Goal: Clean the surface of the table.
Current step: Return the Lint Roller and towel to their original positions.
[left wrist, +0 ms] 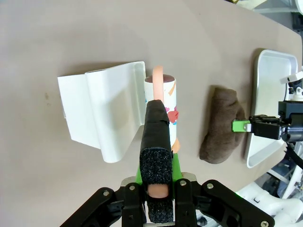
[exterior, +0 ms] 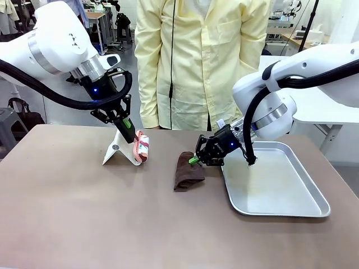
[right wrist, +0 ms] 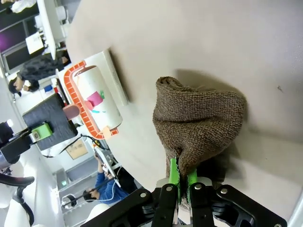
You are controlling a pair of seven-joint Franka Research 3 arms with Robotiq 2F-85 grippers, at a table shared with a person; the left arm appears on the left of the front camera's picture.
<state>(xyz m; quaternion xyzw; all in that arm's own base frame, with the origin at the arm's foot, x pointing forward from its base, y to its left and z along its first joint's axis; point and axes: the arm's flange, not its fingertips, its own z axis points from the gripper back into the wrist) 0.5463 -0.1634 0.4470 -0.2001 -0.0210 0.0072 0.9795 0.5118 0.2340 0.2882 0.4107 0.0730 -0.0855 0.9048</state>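
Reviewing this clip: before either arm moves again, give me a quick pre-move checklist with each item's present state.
1. Right gripper shut on the brown cloth: ok.
2. Cloth resting on the table, beside the metal tray, not in it: ok.
3. Left gripper shut on the lint roller handle: ok.
4. Roller close beside its white stand; whether they touch: cannot tell.
5. Person stands at the far edge, hands off the tabletop: ok.
6. Dirt left on the table: cannot tell.

Table (exterior: pixel 84 213): brown cloth (exterior: pixel 187 171), metal tray (exterior: pixel 280 188), white stand (exterior: pixel 115 150).
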